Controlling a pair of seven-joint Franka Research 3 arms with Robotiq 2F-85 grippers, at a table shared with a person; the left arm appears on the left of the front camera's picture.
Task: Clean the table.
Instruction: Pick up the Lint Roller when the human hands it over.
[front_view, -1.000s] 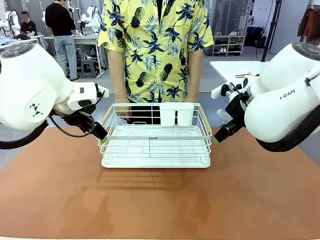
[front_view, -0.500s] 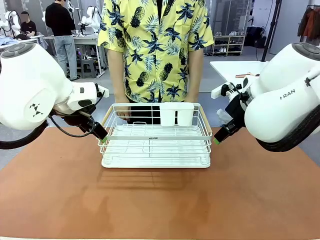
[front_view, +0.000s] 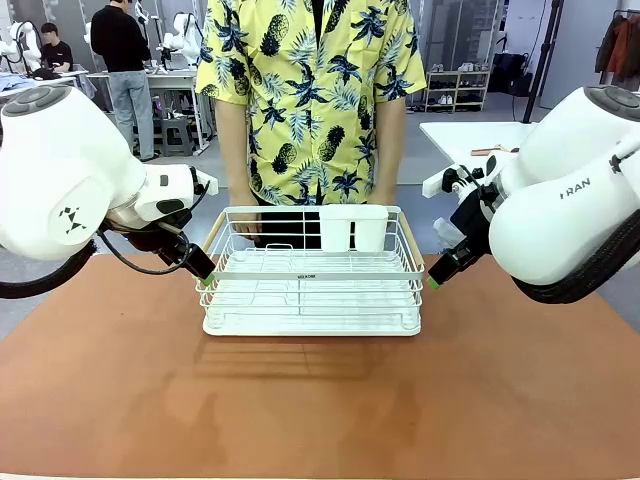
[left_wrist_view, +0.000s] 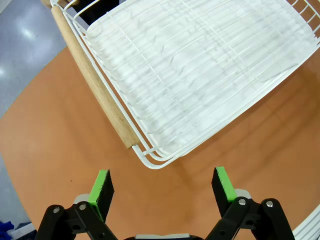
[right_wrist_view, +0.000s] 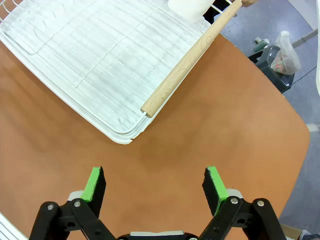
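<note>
The table (front_view: 320, 400) has a wide reddish-brown top. On its far half stands a white wire rack (front_view: 310, 290) with wooden side handles and a white cup holder (front_view: 352, 228) on its far rim. My left gripper (front_view: 205, 273) hovers just off the rack's left end. In the left wrist view the left gripper (left_wrist_view: 162, 186) is open and holds nothing, with the wooden handle (left_wrist_view: 95, 82) ahead of it. My right gripper (front_view: 433, 278) hangs by the rack's right end. It is open and holds nothing (right_wrist_view: 154, 182), short of the other handle (right_wrist_view: 190, 60).
A person in a yellow patterned shirt (front_view: 310, 100) stands at the far edge, hands behind the rack. A white-topped table (front_view: 470, 135) is at the back right. A plastic bag (right_wrist_view: 282, 55) lies on the floor past the table's edge. The near half of the table is bare.
</note>
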